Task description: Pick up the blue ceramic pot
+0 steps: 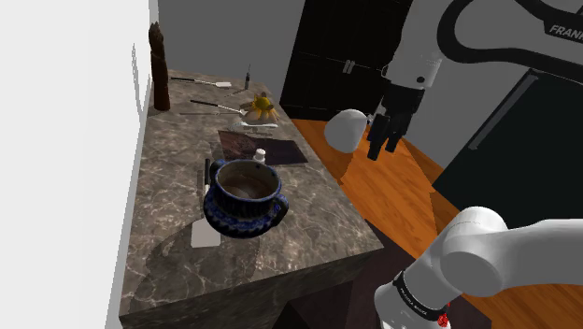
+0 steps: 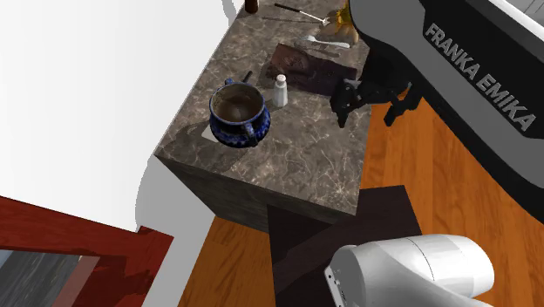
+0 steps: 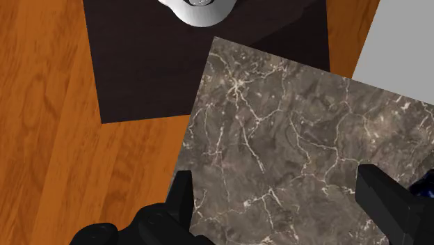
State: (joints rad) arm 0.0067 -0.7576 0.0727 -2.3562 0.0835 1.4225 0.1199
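Note:
The blue patterned pot [image 1: 245, 196] with a dark brown inside and a side handle stands upright on the marble countertop [image 1: 318, 220]. It sits near the counter's front end in the second exterior view [image 2: 237, 113]. My gripper [image 1: 382, 150] hangs open in the air, well to the shoulder view's right of the pot, above the counter's edge. Seen from the second exterior view, the gripper [image 2: 368, 109] holds nothing. In the wrist view the fingers [image 3: 182, 198] stand wide apart over bare marble [image 3: 292, 153], and a blue sliver of the pot [image 3: 426, 186] shows beyond one finger.
A small white shaker [image 1: 260, 155] and a dark mat [image 1: 280, 150] lie just behind the pot. A spatula with a flat white blade [image 1: 206, 232] lies beside it. Farther back are utensils, a yellow item [image 1: 260, 107] and a tall brown mill [image 1: 161, 70]. A white wall borders the counter's far side.

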